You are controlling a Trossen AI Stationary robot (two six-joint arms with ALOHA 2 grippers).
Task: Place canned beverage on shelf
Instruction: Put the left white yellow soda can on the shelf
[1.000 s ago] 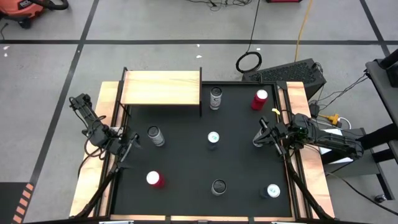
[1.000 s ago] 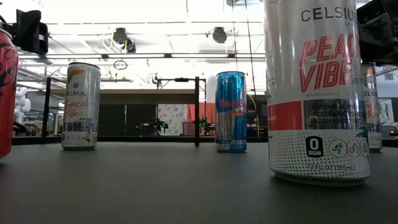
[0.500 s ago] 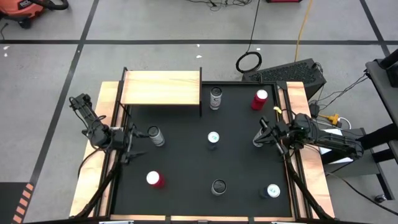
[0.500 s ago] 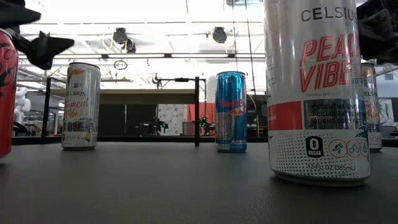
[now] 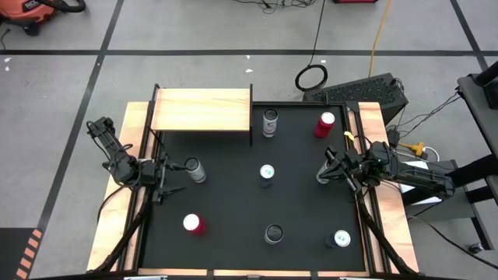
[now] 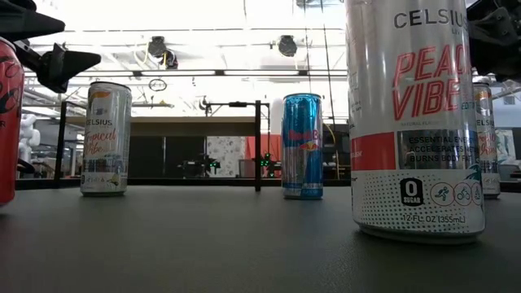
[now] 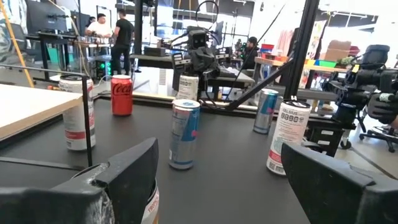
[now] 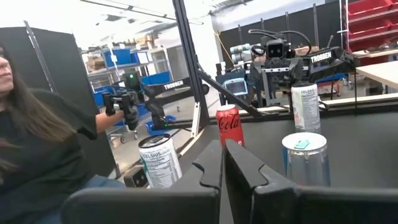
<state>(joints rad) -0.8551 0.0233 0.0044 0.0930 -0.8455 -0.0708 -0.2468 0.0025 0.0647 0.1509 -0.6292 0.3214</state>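
Observation:
Several beverage cans stand upright on the black table. The pale wood shelf on thin black legs stands at the far left with nothing on it. My left gripper hovers open at the left edge, pointing level toward a silver can just beyond its fingers. In the left wrist view that can's top shows beside one finger of my left gripper, apart from it. My right gripper hangs shut at the right edge, right beside a silver can, and its closed fingers show in its wrist view.
Other cans: silver and red at the far side, blue mid-table, red, dark-topped and blue-white near the front. Wooden strips edge the table. A person sits beyond the table's near side.
My left gripper has swung about at the wrist while staying in place. Its open fingers have turned from slanting toward the near edge to pointing at the silver can by the shelf. The cans have kept still.

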